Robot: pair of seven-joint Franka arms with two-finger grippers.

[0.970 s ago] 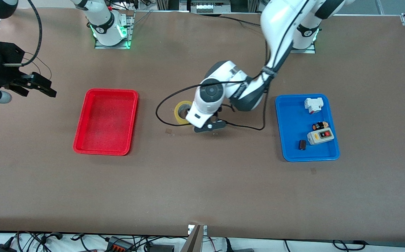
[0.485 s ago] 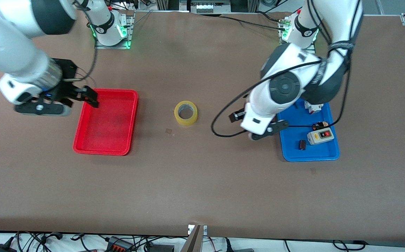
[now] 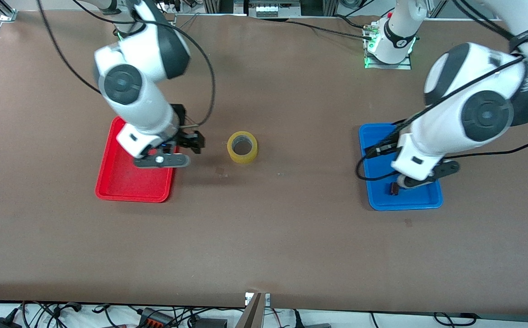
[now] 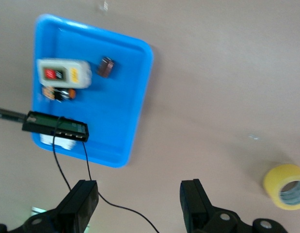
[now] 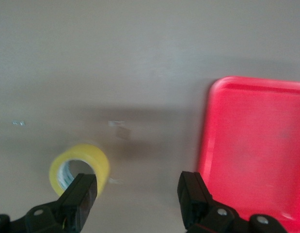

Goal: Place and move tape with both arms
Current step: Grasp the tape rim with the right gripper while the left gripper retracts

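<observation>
Table (image 3: pixel 264 237): tape (image 3: pixel 242 147) beside open right claw (image 3: pixel 190 142), seemingly untouched.

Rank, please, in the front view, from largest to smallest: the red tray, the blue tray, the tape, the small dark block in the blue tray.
1. and 2. red tray and blue tray: alike, no ranking.
3. tape.
4. small dark block.

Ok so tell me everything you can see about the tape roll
The tape is a thick ring of translucent yellowish packing tape with a wide round hole and a greyish inner core. It lies flat, hole up, on the bare brown table, between the red tray and the blue tray, closer to the red one. Nothing touches it. The right gripper hangs open beside it at the red tray's edge; the left gripper, also open, is over the blue tray.
</observation>
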